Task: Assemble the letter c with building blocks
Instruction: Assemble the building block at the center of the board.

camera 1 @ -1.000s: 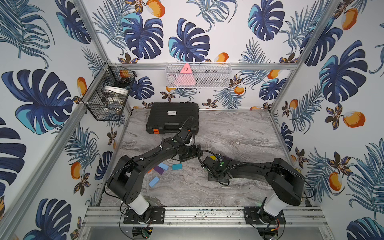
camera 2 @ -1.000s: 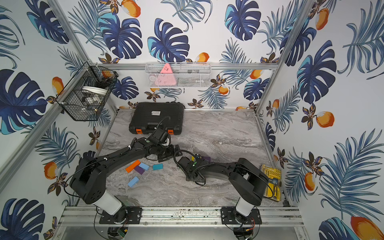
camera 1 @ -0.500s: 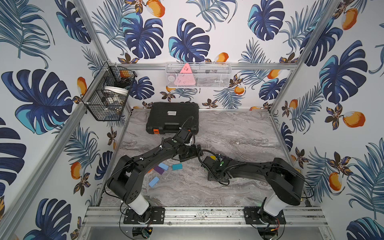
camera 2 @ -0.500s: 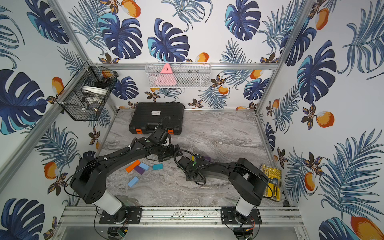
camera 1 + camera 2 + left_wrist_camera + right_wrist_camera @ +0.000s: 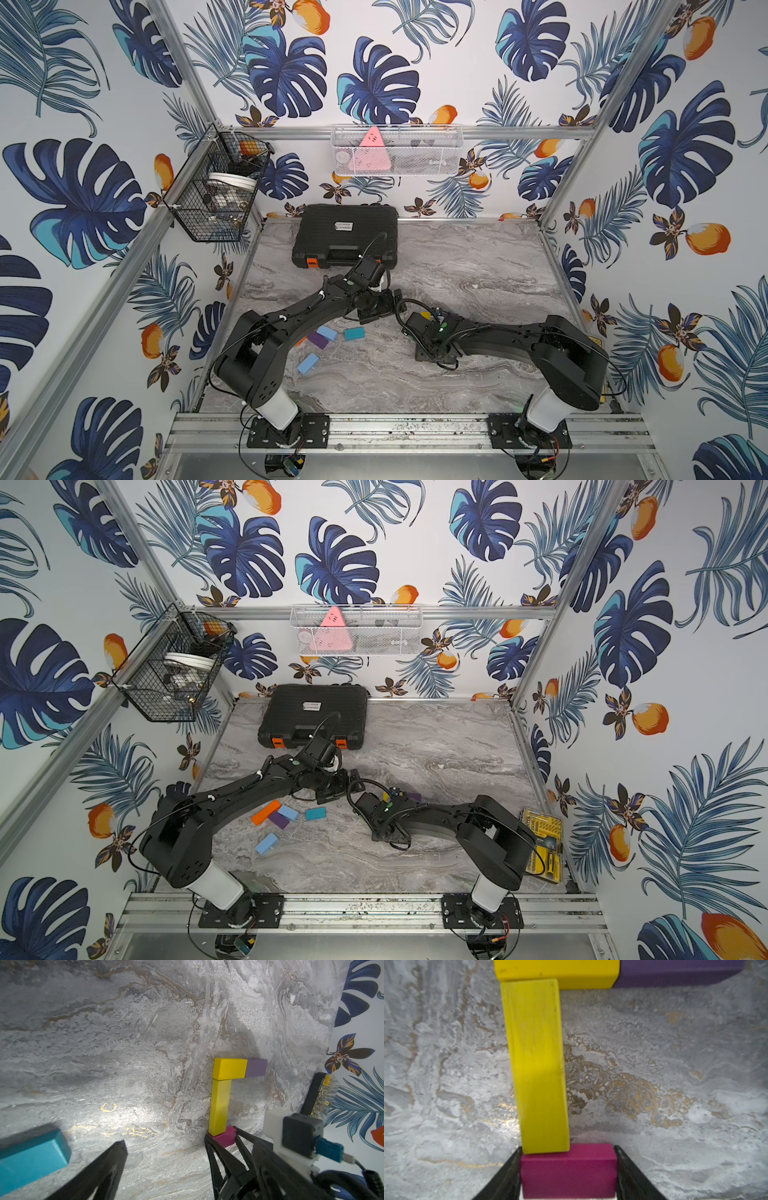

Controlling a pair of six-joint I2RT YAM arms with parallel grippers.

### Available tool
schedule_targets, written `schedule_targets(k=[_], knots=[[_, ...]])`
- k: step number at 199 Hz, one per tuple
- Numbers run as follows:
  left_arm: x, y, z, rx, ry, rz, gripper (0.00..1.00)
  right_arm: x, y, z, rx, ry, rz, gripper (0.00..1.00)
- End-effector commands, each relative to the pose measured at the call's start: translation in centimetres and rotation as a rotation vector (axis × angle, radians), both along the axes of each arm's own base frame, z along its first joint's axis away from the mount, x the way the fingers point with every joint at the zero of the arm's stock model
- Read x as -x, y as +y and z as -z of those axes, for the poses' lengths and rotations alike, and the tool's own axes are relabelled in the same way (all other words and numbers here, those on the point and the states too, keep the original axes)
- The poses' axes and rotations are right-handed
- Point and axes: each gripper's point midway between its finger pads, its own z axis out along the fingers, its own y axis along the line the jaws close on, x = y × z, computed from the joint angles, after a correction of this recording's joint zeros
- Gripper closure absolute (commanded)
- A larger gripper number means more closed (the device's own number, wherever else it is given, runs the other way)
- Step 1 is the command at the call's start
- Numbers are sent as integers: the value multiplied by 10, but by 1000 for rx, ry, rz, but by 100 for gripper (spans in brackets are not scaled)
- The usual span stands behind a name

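Note:
In the right wrist view my right gripper (image 5: pixel 567 1148) is shut on a magenta block (image 5: pixel 568 1169), one finger on each end. The block lies against the near end of a long yellow block (image 5: pixel 537 1064). A short yellow block (image 5: pixel 556 972) and a purple block (image 5: pixel 675 972) form a bar across the long block's far end. My left gripper (image 5: pixel 189 1145) stands wide open and holds nothing, just left of this group (image 5: pixel 220 1105). In both top views my arms hide most of the group. Teal (image 5: pixel 354 333), purple (image 5: pixel 318 340) and two light blue blocks (image 5: pixel 326 332) (image 5: pixel 307 363) lie loose at the left. An orange block (image 5: pixel 266 811) lies beside them.
A big black case (image 5: pixel 345 241) sits at the back left of the marble table (image 5: pixel 478 270). A yellow bit box (image 5: pixel 542 841) lies at the right edge behind my right arm. A black wire basket (image 5: pixel 216 187) hangs on the left wall and a white one (image 5: pixel 395 149) on the back wall.
My right wrist has edged very slightly toward the left gripper. The left arm and the loose blocks have not moved.

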Motion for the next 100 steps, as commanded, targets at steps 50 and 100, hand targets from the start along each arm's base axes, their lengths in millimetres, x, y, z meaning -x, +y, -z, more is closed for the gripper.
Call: schedule_targets(k=[50, 100], knots=[[-2, -2, -3, 10, -10, 1, 1, 2, -9, 5, 42, 18, 8, 35], [-2, -1, -2, 9, -9, -1, 1, 1, -9, 4, 45, 13, 3, 29]])
